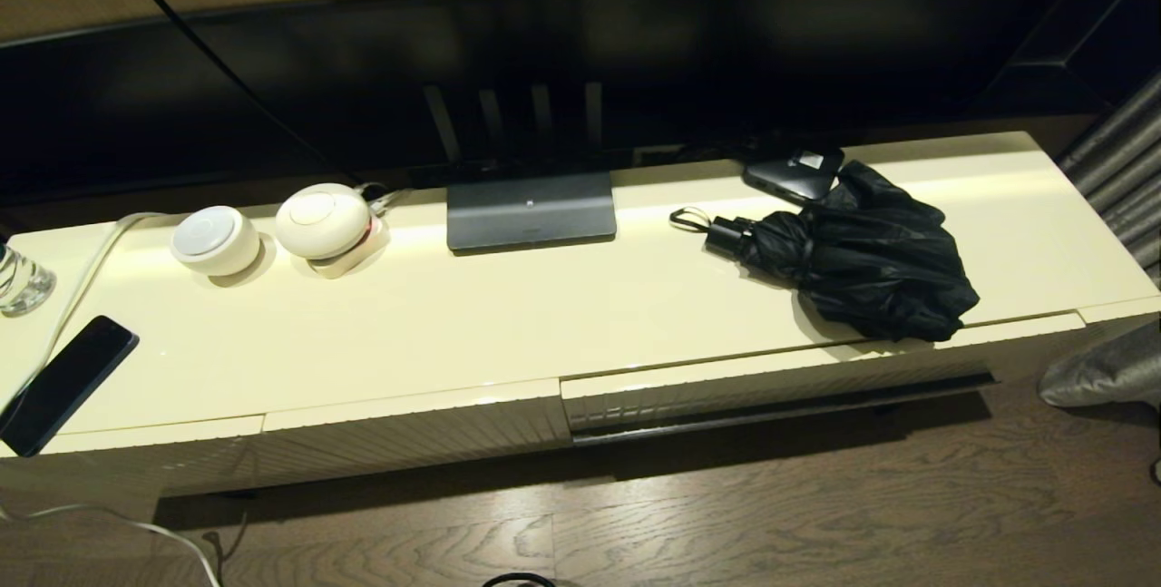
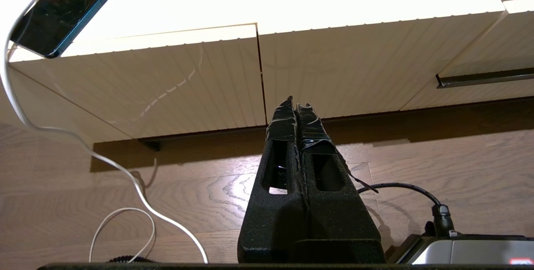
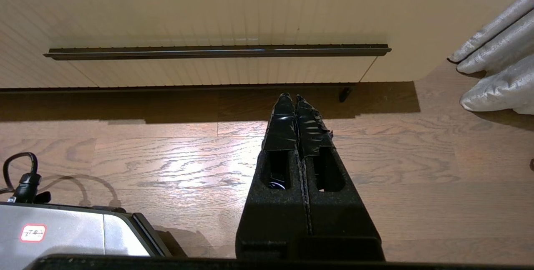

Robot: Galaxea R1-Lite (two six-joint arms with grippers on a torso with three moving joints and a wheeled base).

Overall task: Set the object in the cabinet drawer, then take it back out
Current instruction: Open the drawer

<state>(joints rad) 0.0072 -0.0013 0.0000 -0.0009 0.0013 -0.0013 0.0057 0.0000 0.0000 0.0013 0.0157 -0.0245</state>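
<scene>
Umbrella lies on cabinet top, right side, above the closed drawer; its far edge overlaps a small black box, partly hiding it. Neither arm shows in head view. Left gripper & right gripper hang low over floor, fingers pressed together, empty.

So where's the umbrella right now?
In the head view the black umbrella lies on top of the cream cabinet toward the robot's right, just in front of a small black box and above the closed drawer.
</scene>
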